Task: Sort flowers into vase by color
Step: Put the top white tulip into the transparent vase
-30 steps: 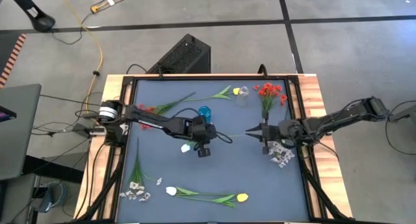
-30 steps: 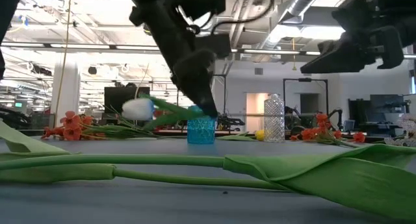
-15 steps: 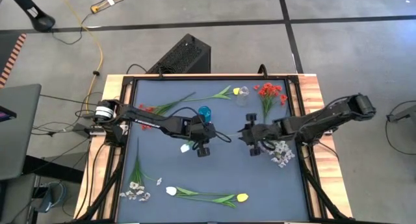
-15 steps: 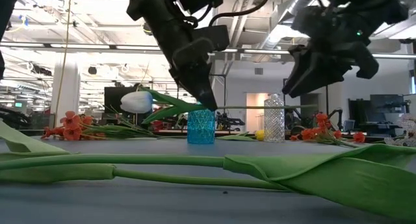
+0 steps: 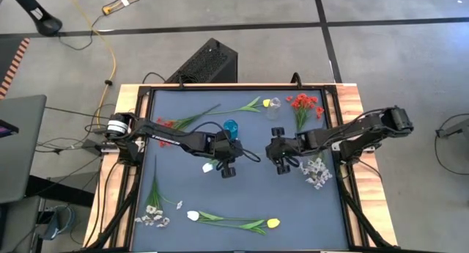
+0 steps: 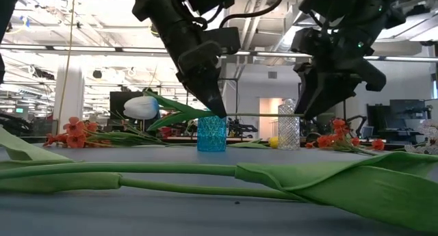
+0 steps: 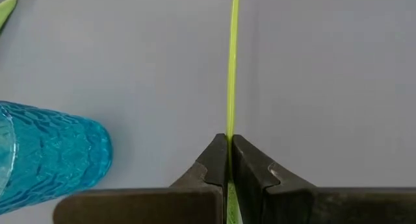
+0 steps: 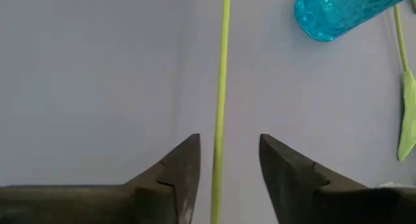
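My left gripper [image 5: 238,154] is shut on a white tulip [image 5: 209,166] over the middle of the table, just near of the blue vase [image 5: 231,127]. In the low view the blossom [image 6: 142,106] sticks out on one side of the left gripper [image 6: 217,111]. The thin green stem [image 6: 267,114] runs level on the other side, toward my right gripper [image 6: 308,113]. My right gripper [image 5: 272,153] is open. Its two fingers stand on either side of the stem [image 8: 221,87] near its free end, and I see no touch. A clear vase [image 5: 274,106] stands farther back. My left gripper pinches the tulip's stem [image 7: 229,130] between its two fingertips, just past the leaf. The fingers come from above, slanting toward the table's right. The tulip is lifted clear of the table and lies about level, with its stem running on past the fingertips.
Red blossom clusters lie at the back right [image 5: 304,106] and back left [image 5: 167,123]. A yellow tulip [image 5: 249,106] lies by the clear vase. White-pink sprays lie at the right [image 5: 316,172] and near left [image 5: 154,209]. A white and a yellow tulip [image 5: 231,221] lie along the near edge.
My right gripper has gone toward the table's left and down to the tulip's free stem end, and its open fingers now straddle the stem. My left gripper has kept its hold, and the tulip has come up a little to lie level.
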Controlling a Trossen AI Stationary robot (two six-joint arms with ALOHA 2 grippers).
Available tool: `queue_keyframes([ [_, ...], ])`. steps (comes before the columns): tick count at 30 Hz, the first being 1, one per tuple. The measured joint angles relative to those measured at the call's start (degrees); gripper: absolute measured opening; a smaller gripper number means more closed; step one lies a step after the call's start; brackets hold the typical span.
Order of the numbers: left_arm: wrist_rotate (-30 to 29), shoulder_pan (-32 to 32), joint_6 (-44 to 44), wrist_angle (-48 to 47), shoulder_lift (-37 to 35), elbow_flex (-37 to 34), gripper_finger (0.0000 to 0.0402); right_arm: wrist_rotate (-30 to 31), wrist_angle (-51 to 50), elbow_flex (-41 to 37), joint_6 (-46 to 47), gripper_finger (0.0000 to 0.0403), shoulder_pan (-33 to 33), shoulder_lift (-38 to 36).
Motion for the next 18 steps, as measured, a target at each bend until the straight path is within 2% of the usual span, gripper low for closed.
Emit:
queue_keyframes([
  [7, -1.34, 0.0, 0.66, 0.38, 0.0, 0.0, 0.0, -0.02, -1.87, 0.04, 0.02, 0.0069, 0.04, -1.04],
  [11, -1.9, 0.0, 0.82, 0.74, 0.0, 0.0, 0.0, -0.08, -2.86, 0.04, 1.1, 0.003, 0.04, -1.04],
  [14, -1.92, 0.0, 0.85, 0.91, 0.0, 0.0, 0.0, -0.18, -2.84, 0.04, 1.25, 0.0028, 0.07, -1.04],
  [18, -1.86, -0.02, 0.82, 1.1, 0.0, 0.0, 0.0, 0.01, -2.13, 0.04, 1.9, 0.0074, -0.08, -1.04],
])
